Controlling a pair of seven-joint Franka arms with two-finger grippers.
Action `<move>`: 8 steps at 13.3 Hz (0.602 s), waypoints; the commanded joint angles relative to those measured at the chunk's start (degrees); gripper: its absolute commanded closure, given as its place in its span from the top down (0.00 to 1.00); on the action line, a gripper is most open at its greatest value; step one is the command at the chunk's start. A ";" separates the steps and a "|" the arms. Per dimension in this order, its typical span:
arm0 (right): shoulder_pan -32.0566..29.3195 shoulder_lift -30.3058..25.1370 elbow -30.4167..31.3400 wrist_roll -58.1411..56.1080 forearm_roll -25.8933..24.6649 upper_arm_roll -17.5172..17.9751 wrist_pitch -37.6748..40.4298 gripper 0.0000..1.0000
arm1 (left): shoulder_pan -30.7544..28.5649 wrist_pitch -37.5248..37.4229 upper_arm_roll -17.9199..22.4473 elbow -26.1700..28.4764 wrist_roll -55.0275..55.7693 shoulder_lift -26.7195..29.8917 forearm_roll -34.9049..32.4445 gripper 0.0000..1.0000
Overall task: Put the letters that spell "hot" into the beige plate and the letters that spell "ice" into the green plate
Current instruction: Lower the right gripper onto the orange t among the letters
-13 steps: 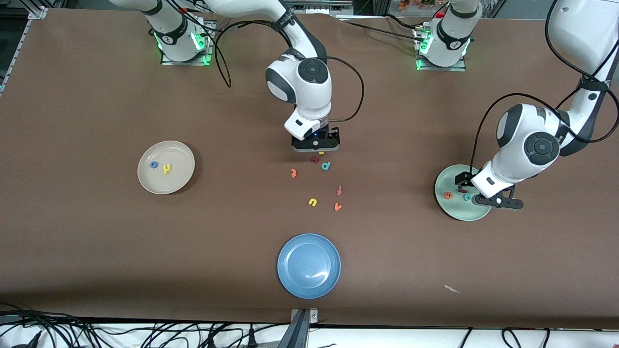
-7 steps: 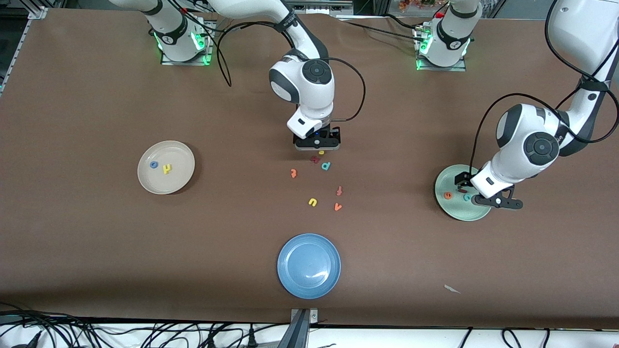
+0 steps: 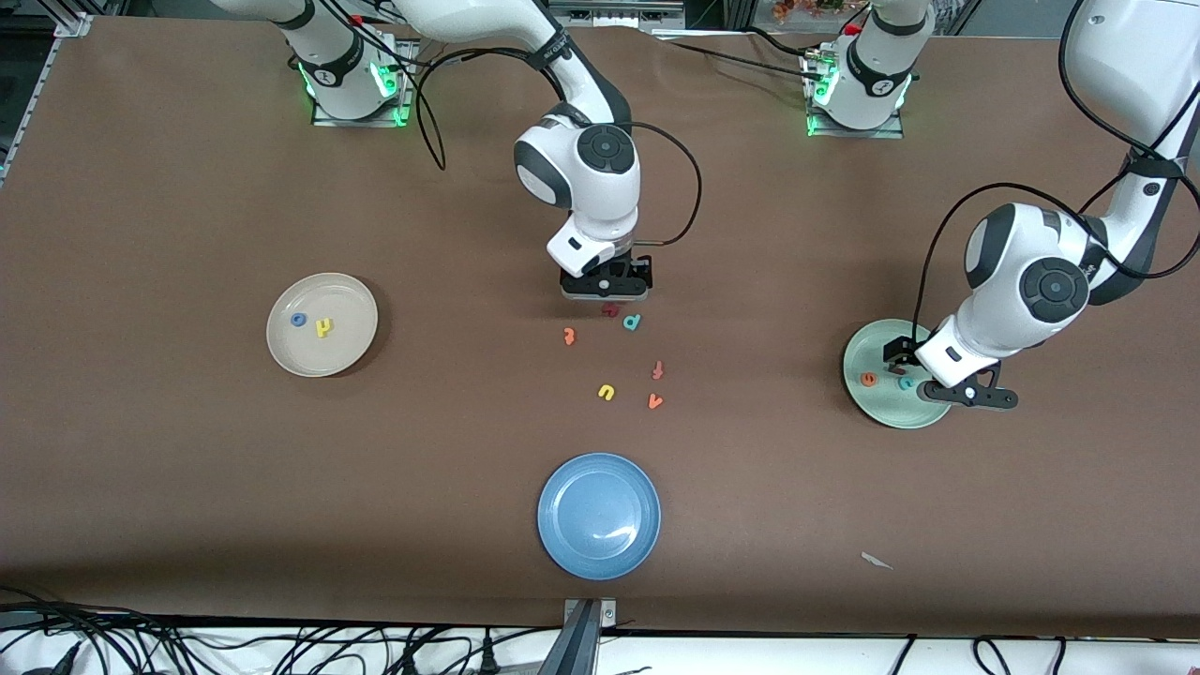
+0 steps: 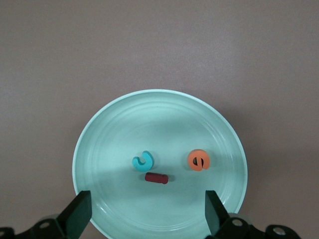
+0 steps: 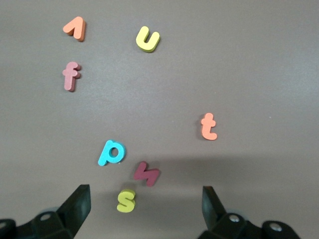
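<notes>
Now the open right pincer (image 5: 142, 211) hovers over loose letters, the orange "t" (image 5: 209, 126) lying just beside it.

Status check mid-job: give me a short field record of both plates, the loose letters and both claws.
beige plate: holds blue "o" and yellow "h"
green plate: holds teal "c", orange "e", dark red "i"
orange "t": on the table, not yet placed
other loose letters: "u", "s", "p", "f", "v", a dark red letter
blue plate: no letters
left claw: open, over the green plate
right claw: open, over the loose letters
</notes>
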State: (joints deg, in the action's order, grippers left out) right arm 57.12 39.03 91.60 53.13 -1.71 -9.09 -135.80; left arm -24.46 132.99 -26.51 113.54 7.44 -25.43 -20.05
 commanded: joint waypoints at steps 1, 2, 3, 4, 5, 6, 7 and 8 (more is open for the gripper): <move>-0.70 0.34 -0.19 0.13 -0.58 0.22 -0.34 0.99 | -0.68 -0.54 -0.56 -1.22 -0.15 -0.76 1.68 1.00; -0.61 0.43 -0.19 -0.04 -0.92 0.30 -0.34 0.99 | -0.59 -0.54 -0.56 -1.30 -0.06 -0.76 2.38 1.00; -0.61 0.52 -0.11 -0.04 -1.02 0.22 -0.25 0.99 | -0.59 -0.37 -0.56 -1.30 -0.15 -0.67 3.52 1.00; -0.61 0.52 -0.19 -0.13 -1.10 0.22 -0.25 0.99 | -0.77 -0.37 -0.56 -1.30 -0.67 -0.67 3.53 1.00; -0.52 0.52 -0.28 0.04 -1.10 0.30 -0.34 0.99 | -1.29 -0.37 -0.56 -1.30 -0.76 -0.67 3.53 1.00; -0.35 0.52 -0.28 0.83 -0.84 0.30 -0.34 0.99 | -1.30 -0.37 -0.56 -1.30 -0.68 -0.59 3.62 1.00; -0.26 0.43 -0.28 1.18 -0.58 0.30 -0.17 0.99 | -1.47 -0.37 -0.56 -1.30 -0.76 -0.59 3.62 1.00; -0.34 0.35 -0.28 2.23 -0.58 0.22 -0.16 0.99 | -1.47 -0.28 -0.56 -1.22 -0.76 -0.59 3.62 1.00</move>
State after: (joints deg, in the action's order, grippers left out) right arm 56.77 39.44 91.58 53.42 -1.76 -9.03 -135.87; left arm -25.34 133.00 -26.51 113.35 7.57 -25.47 -17.74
